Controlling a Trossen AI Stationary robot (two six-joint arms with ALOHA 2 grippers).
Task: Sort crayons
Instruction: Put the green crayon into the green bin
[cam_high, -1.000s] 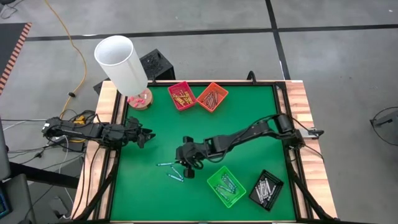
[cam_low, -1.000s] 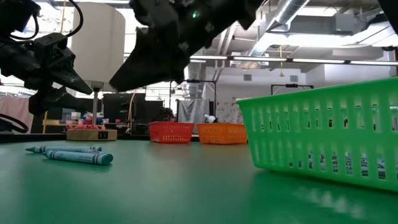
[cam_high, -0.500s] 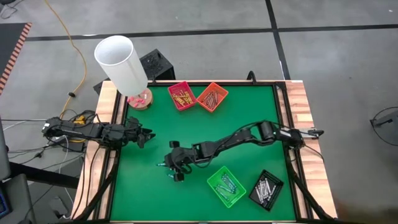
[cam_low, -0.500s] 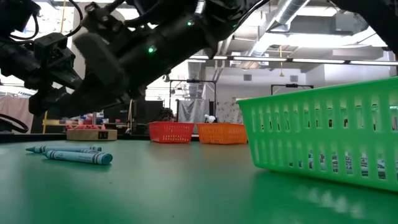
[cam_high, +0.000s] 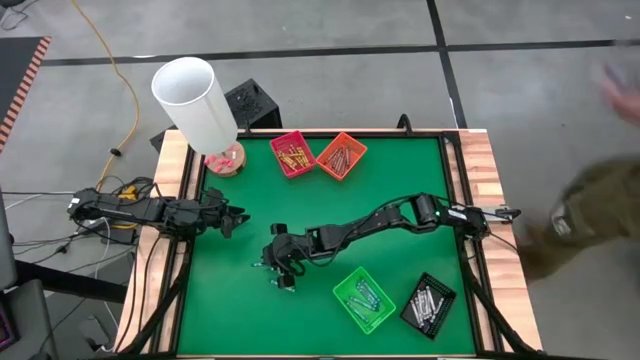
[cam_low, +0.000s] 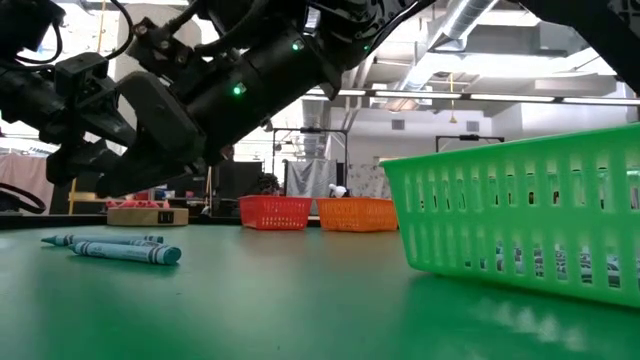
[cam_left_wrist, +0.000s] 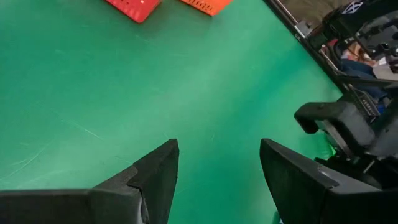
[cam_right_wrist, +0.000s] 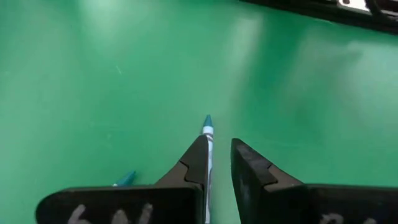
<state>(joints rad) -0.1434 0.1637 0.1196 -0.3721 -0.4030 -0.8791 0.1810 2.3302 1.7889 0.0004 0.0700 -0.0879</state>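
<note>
Teal crayons (cam_low: 125, 252) under our right pincer (cam_high: 278, 268), fingers slightly parted astride one; green basket (cam_high: 364, 300) nearby.

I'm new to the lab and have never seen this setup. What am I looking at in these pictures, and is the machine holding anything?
A robot: two dark arms, each ending in a two-finger end effector. One picture looks straight down on the green table, one level across it, two come from wrist cameras. A red tray, an orange tray, a green tray and a black tray hold crayons. A few teal crayons lie loose. The right end effector hovers over them, fingers slightly apart, one crayon showing in the gap; it seems to grip nothing yet. The left end effector waits open at the table's left edge.
</note>
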